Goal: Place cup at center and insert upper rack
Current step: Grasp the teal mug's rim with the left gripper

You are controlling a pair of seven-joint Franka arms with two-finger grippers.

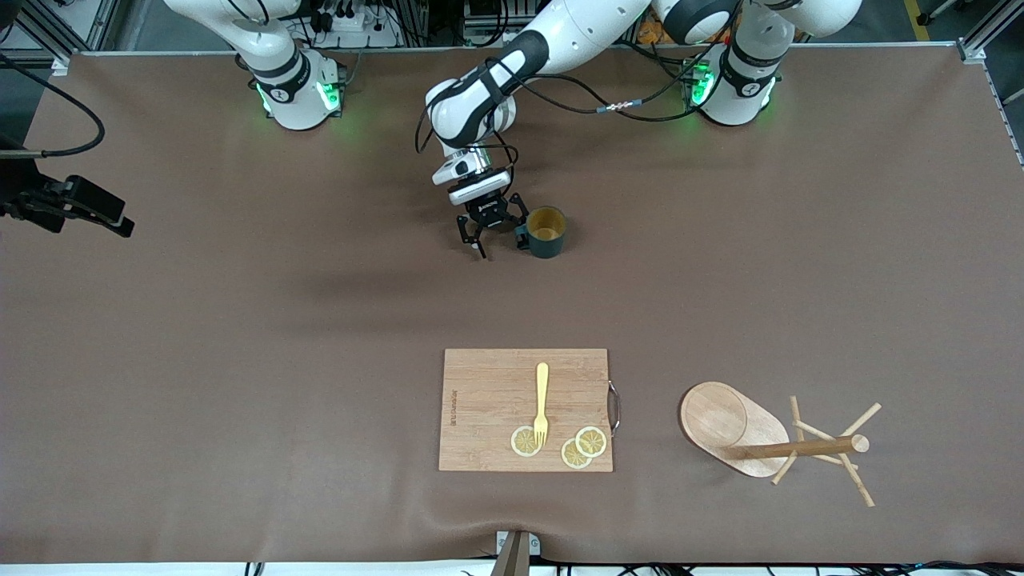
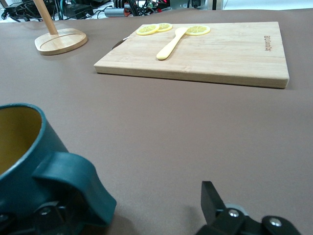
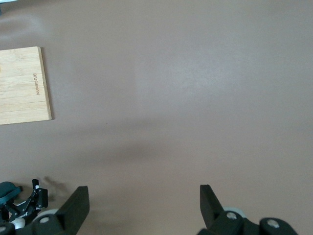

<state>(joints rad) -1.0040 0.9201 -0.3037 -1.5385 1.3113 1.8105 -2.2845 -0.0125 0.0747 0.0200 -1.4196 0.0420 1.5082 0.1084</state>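
The cup (image 1: 547, 232) stands upright on the table (image 1: 240, 320), in the middle stretch between the two arms' ends and much farther from the front camera than the board (image 1: 488, 400), which carries a fork (image 1: 542, 404) and lemon slices (image 1: 560, 444). The left gripper (image 1: 498, 230) sits low just beside the cup with its fingers spread wide; in the left wrist view the handle (image 2: 73, 183) lies close in front of one finger, the other finger (image 2: 210, 198) stands apart over bare table, and nothing is clamped. The right gripper (image 3: 142, 210) hangs high over bare table, also wide and empty; that arm waits. The rack (image 1: 768, 440) stands upright near the left arm's end of the table, nearer the front camera than the cup, its oval base (image 1: 720, 420) flat on the table and the pole (image 1: 800, 448) upright. The cup looks like glazed ware: rigid, probably slick and chippable, light enough for one gripper. The small handle or the rim wall seems the surest hold. The rack is likely light, stiff wood; the pole near the base should give a firmer grip than the thin pegs (image 1: 860, 420), which might snap or twist under load.
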